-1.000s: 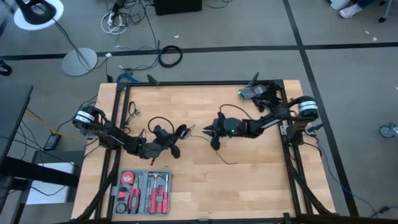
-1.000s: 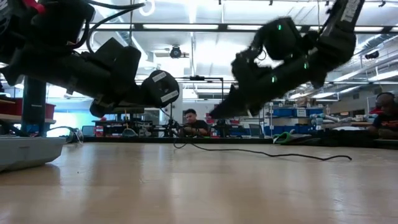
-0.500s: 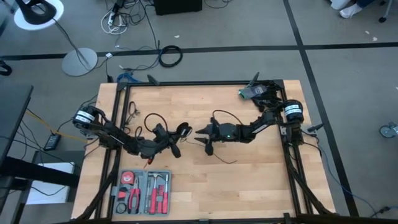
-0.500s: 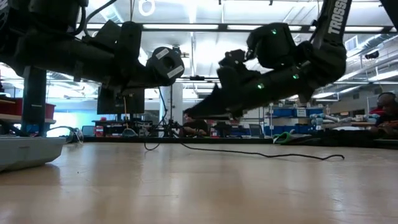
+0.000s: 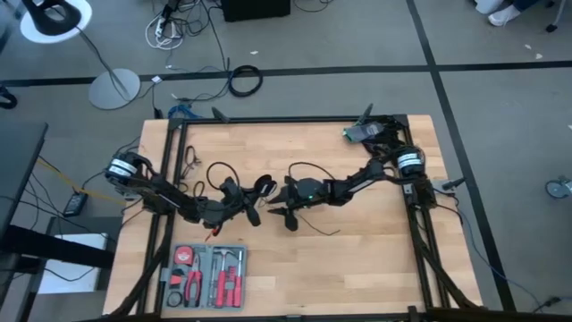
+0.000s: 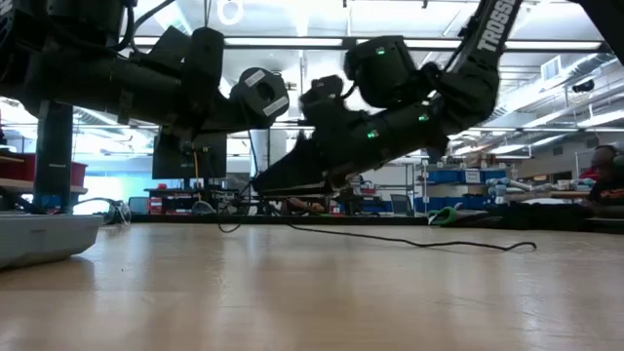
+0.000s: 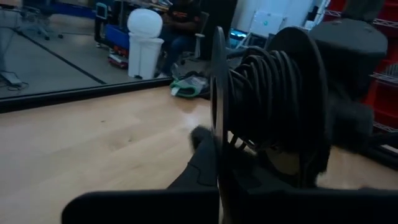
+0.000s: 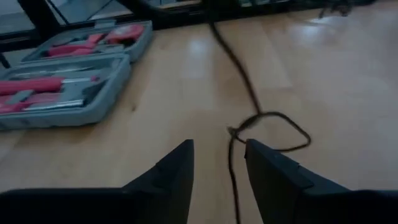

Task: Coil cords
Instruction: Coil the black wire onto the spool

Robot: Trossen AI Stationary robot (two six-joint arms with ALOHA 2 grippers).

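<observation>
Your cord [image 5: 308, 170] is a thin black line lying in loose loops across the middle of the table [image 5: 357, 259], with a tail trailing toward the near edge at the right of centre. In the low view the cord [image 6: 419, 241] lies flat along the wood and lifts toward the two arms. One end is wound onto a round black spool [image 7: 267, 106], which fills your left wrist view with turns of cord packed between its flanges.

Your left gripper [image 5: 239, 204] sits left of the table's centre, fully closed, and the spool shows right at it; whether the fingers truly clamp it you cannot tell from these views. Your right gripper [image 5: 284, 207] is just beside it, toward the middle of the table, held above the wood. Its two dark fingers [image 8: 177, 171] stand partly apart, and the cord [image 8: 249, 118] runs up between them without visibly touching either one.

A grey tool case [image 5: 207, 275] with red-handled tools lies open near the near-left corner of the table.
</observation>
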